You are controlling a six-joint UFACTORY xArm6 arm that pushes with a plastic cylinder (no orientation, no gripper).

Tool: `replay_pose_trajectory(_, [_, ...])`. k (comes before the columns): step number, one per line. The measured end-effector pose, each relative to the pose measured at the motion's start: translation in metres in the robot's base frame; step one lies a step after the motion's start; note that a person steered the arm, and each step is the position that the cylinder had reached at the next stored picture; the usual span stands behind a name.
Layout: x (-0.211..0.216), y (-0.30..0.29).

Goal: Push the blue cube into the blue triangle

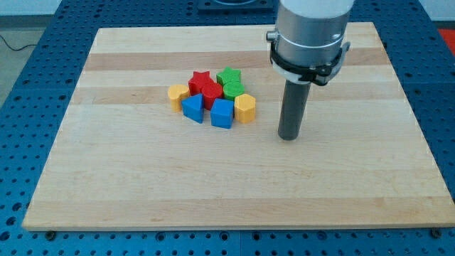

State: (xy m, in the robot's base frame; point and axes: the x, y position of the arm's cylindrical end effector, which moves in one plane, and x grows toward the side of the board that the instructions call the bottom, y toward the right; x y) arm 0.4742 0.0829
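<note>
My tip [288, 136] rests on the wooden board [142, 192], right of a tight cluster where the blue cube [222, 113] nearly touches the blue triangle [192, 109], partly hiding red blocks [205, 87]; there is no claw.

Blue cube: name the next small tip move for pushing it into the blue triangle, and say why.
Probably slide my tip toward the view's left, up to the yellow block. The blue cube sits just left of that block, with the blue triangle close beyond it, so a leftward push should close the gap.

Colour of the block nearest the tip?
Yellow: the yellow block sits to the view's left of my tip, apart from it. Camera view, the only one.
</note>
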Motion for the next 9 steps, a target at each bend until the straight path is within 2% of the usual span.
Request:
replay_pose_trajectory(1, [-0.013,-0.008])
replay_pose_trajectory(3, [0.014,-0.062])
replay_pose_trajectory(6, [-0.038,-0.090])
replay_pose_trajectory(9, [-0.038,-0.123])
